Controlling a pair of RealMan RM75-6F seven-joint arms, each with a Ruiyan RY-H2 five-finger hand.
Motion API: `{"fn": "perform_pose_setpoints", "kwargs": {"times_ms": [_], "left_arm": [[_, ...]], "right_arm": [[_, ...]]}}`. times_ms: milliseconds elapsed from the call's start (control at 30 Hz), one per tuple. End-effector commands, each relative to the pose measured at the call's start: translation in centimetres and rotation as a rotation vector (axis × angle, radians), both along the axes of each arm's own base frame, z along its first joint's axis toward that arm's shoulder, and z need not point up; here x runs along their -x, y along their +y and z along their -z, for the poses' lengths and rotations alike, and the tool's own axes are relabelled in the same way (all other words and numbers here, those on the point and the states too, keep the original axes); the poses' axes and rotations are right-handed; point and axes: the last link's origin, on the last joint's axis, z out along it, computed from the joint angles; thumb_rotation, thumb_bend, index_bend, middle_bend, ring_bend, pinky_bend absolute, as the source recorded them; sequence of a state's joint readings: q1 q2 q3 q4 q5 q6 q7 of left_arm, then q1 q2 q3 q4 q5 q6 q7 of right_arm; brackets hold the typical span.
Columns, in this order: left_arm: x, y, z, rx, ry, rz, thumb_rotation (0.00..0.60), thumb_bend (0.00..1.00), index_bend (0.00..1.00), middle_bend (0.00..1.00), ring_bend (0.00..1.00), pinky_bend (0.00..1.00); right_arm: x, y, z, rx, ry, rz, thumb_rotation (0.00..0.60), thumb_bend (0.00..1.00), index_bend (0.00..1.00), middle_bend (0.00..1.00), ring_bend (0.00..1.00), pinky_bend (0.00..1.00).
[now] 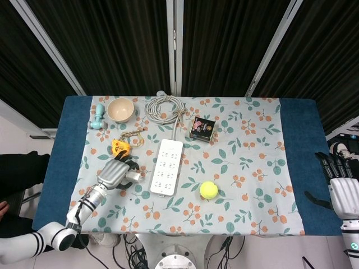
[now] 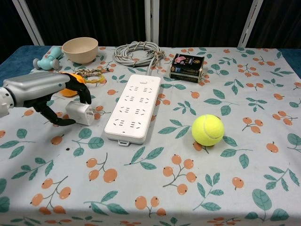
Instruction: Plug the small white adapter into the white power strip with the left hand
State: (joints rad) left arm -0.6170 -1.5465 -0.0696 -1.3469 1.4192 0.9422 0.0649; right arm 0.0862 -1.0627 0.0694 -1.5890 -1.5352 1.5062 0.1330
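Observation:
The small white adapter (image 2: 80, 113) stands on the floral cloth just left of the white power strip (image 2: 134, 107), a narrow gap between them. My left hand (image 2: 42, 92) has come in from the left and grips the adapter: fingers (image 2: 86, 96) curl over its top and far side, and the thumb (image 2: 63, 121) is at its near left side. In the head view the left hand (image 1: 115, 174) covers part of the adapter (image 1: 133, 176) beside the power strip (image 1: 167, 167). My right hand (image 1: 343, 189) hangs by the table's right edge, fingers apart, holding nothing.
A yellow toy (image 2: 71, 84) and chain lie just behind the left hand. Along the back are a bowl (image 2: 80, 49), a teal dumbbell (image 2: 48, 57), the coiled cable (image 2: 138, 51) and a black box (image 2: 186, 67). A tennis ball (image 2: 207, 129) sits right of the strip.

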Motion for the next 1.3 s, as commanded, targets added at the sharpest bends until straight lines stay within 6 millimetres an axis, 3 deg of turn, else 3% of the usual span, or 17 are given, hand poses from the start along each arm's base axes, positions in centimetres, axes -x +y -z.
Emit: {"fn": "perform_pose_setpoints", "kwargs": {"times_ms": [33,567,767,900,1033,1167,1300], "left_arm": [[0.5,0.1,0.1,-0.009,-0.008,-0.015,0.600,0.28,0.36,0.37,0.17,0.05],[1.3,0.1,1.0,0.012,-0.145,-0.080,0.600,0.34,0.44,0.45,0.24,0.12],[1.5,0.0,0.5,0.007,-0.183,-0.085,0.600,0.40,0.52,0.55,0.33,0.18],[2.2,-0.2,-2.2,-0.013,-0.072,-0.030,0.600,0.40,0.53,0.56,0.33,0.18],[2.9,-1.2,-5.5,-0.049,0.157,0.050,0.600,0.40,0.53,0.57,0.33,0.15],[2.5,-2.7,-6.6,-0.039,0.270,0.069,0.600,0.40,0.53,0.57,0.33,0.14],[2.0,-3.3,-6.3,-0.028,0.385,0.076,0.600,0.40,0.53,0.56,0.33,0.13]], "right_arm": [[0.0,0.0,0.0,0.000,0.000,0.000,0.600,0.06,0.03,0.07,0.00,0.00],[-0.1,0.3,-0.1,0.007,0.004,0.005,0.600,0.06,0.03,0.07,0.00,0.00],[-0.2,0.4,-0.3,0.012,0.006,0.004,0.600,0.06,0.03,0.07,0.00,0.00],[-0.4,0.4,-0.4,0.014,0.011,-0.003,0.600,0.06,0.03,0.07,0.00,0.00],[-0.3,0.6,-0.5,0.018,0.011,-0.002,0.600,0.06,0.03,0.07,0.00,0.00],[-0.1,0.7,-0.3,0.018,0.000,0.003,0.600,0.06,0.03,0.07,0.00,0.00],[0.0,0.7,-0.2,0.015,-0.002,0.000,0.600,0.06,0.03,0.07,0.00,0.00]]}}
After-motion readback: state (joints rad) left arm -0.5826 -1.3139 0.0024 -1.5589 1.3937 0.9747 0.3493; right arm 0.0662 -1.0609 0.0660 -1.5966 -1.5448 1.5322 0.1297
